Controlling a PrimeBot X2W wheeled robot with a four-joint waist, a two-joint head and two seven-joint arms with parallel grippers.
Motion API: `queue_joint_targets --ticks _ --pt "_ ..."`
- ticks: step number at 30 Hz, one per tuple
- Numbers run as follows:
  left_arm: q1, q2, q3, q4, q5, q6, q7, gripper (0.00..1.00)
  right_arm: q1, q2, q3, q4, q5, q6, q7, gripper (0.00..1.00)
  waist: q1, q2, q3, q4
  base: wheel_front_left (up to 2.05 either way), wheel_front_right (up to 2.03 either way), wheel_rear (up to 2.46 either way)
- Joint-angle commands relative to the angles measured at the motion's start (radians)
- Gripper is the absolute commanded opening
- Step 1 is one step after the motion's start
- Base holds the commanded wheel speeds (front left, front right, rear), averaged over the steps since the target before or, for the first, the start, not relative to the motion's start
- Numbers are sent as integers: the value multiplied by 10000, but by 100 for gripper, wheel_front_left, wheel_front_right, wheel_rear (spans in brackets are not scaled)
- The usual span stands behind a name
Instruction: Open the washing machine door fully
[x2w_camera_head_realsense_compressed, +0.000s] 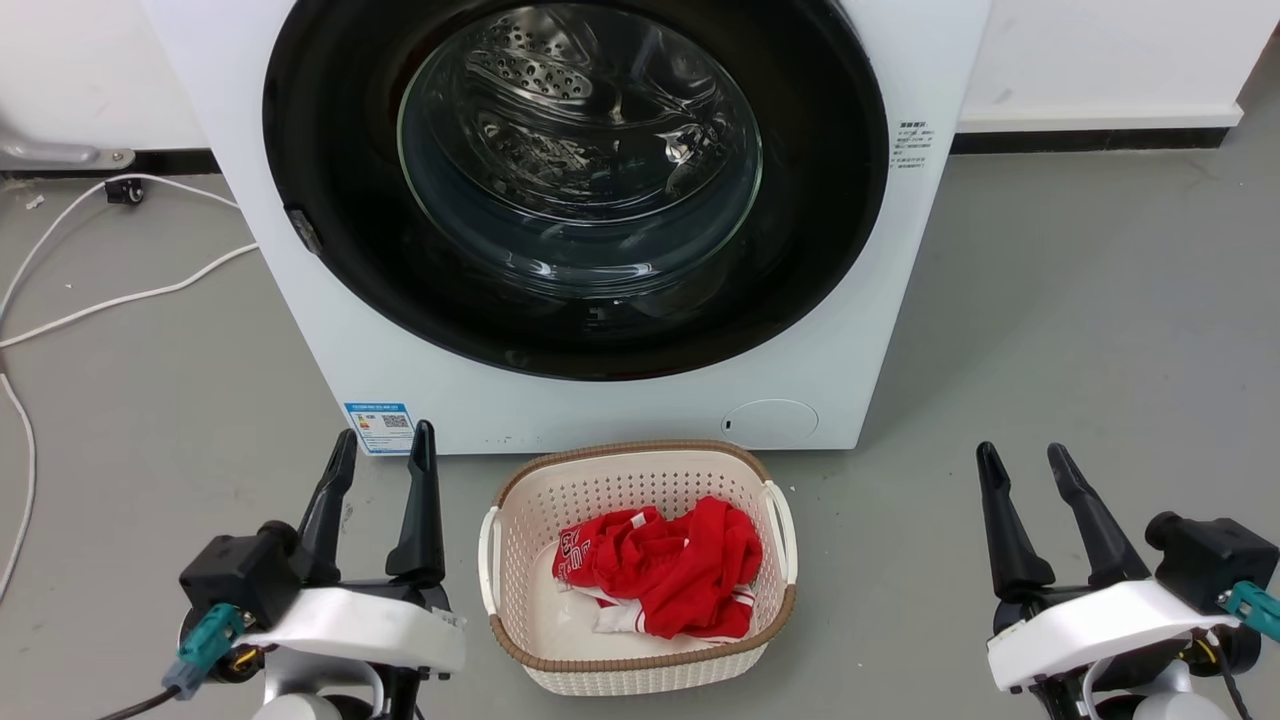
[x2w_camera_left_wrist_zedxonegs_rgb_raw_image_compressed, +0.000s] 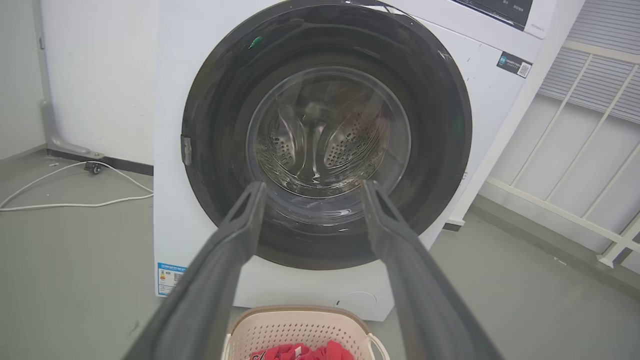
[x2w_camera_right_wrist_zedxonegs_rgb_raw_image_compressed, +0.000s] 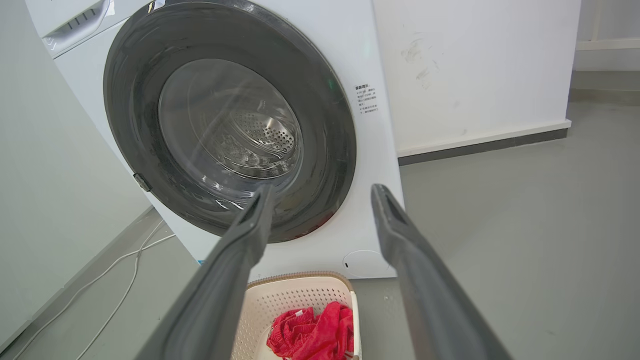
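Note:
The white washing machine (x2w_camera_head_realsense_compressed: 900, 300) (x2w_camera_left_wrist_zedxonegs_rgb_raw_image_compressed: 175, 75) (x2w_camera_right_wrist_zedxonegs_rgb_raw_image_compressed: 370, 65) stands ahead on the grey floor. Its round glossy black washing machine door (x2w_camera_head_realsense_compressed: 330, 150) (x2w_camera_left_wrist_zedxonegs_rgb_raw_image_compressed: 220, 100) (x2w_camera_right_wrist_zedxonegs_rgb_raw_image_compressed: 135, 100) lies flat against the front, shut, with the steel drum visible through the clear glass bowl. A small grey latch tab (x2w_camera_head_realsense_compressed: 303, 230) (x2w_camera_left_wrist_zedxonegs_rgb_raw_image_compressed: 186, 150) sits on the door's left rim. My left gripper (x2w_camera_head_realsense_compressed: 383, 448) (x2w_camera_left_wrist_zedxonegs_rgb_raw_image_compressed: 311, 190) is open at the lower left, well short of the machine. My right gripper (x2w_camera_head_realsense_compressed: 1022, 458) (x2w_camera_right_wrist_zedxonegs_rgb_raw_image_compressed: 322, 192) is open at the lower right, also apart from it. Both hold nothing.
A cream laundry basket (x2w_camera_head_realsense_compressed: 520, 500) (x2w_camera_left_wrist_zedxonegs_rgb_raw_image_compressed: 295, 320) (x2w_camera_right_wrist_zedxonegs_rgb_raw_image_compressed: 295, 295) with red clothing (x2w_camera_head_realsense_compressed: 670, 565) sits on the floor right in front of the machine, between my grippers. White cables (x2w_camera_head_realsense_compressed: 120, 295) trail over the floor at the left. A white railing (x2w_camera_left_wrist_zedxonegs_rgb_raw_image_compressed: 575, 165) stands right of the machine.

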Motion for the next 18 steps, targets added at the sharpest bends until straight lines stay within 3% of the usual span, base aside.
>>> queue_joint_targets --ticks 1,18 --pt "67 95 -59 -65 277 57 -97 100 12 -8 8 -48 -236 -3 -57 100 0 0 -3 -3 0 0 0" --pt "115 165 -237 248 1460 331 -471 100 62 -2 107 -129 -1603 -3 -49 100 0 0 -26 10 0 0 0"
